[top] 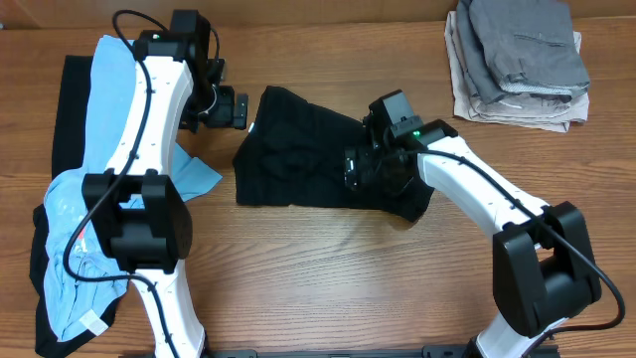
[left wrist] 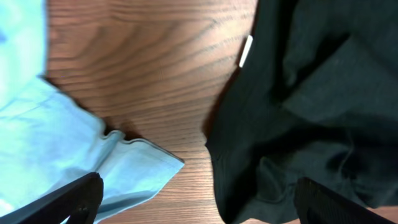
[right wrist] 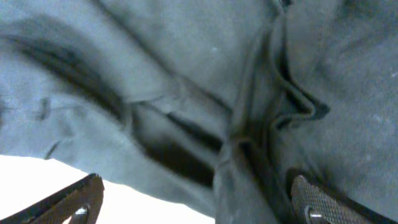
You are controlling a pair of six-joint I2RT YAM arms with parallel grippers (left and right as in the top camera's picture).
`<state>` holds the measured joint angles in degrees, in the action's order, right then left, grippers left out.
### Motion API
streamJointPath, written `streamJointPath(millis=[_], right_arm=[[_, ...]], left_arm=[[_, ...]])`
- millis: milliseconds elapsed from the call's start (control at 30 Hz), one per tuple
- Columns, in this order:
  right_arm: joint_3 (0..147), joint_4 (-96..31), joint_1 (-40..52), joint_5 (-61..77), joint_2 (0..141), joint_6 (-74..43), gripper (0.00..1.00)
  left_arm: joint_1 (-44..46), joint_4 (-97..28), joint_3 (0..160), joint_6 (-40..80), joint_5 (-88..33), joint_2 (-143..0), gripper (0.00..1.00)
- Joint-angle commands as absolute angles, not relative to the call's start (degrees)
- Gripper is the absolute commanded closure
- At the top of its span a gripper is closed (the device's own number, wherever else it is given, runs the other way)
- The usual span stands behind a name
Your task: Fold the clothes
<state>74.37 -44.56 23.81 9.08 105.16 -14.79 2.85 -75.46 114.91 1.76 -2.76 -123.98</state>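
Note:
A crumpled black garment lies mid-table. My left gripper hovers open at the garment's upper left corner. In the left wrist view its jaws straddle bare wood, with the black garment and its white label to the right. My right gripper is low over the garment's right part. In the right wrist view its jaws are open, with a raised ridge of the dark fabric between them. Neither gripper holds anything.
A light blue garment lies at the left under my left arm, and its corner shows in the left wrist view. A dark cloth lies beneath it. A stack of folded grey clothes sits at the back right.

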Motion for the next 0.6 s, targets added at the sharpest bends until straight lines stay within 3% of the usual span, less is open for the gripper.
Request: streamJointPath(millis=[0, 567], right_arm=[[82.3, -49.5, 21.5, 9.3, 103.9, -15.0, 0.0], [88.9, -59.3, 10.3, 9.1, 103.8, -13.3, 0.0]], left_arm=[[2.3, -76.3, 115.9, -4.7, -7.8, -126.1, 0.0], [2.3, -71.1, 115.7, -20.7, -18.7, -137.1, 0.0]])
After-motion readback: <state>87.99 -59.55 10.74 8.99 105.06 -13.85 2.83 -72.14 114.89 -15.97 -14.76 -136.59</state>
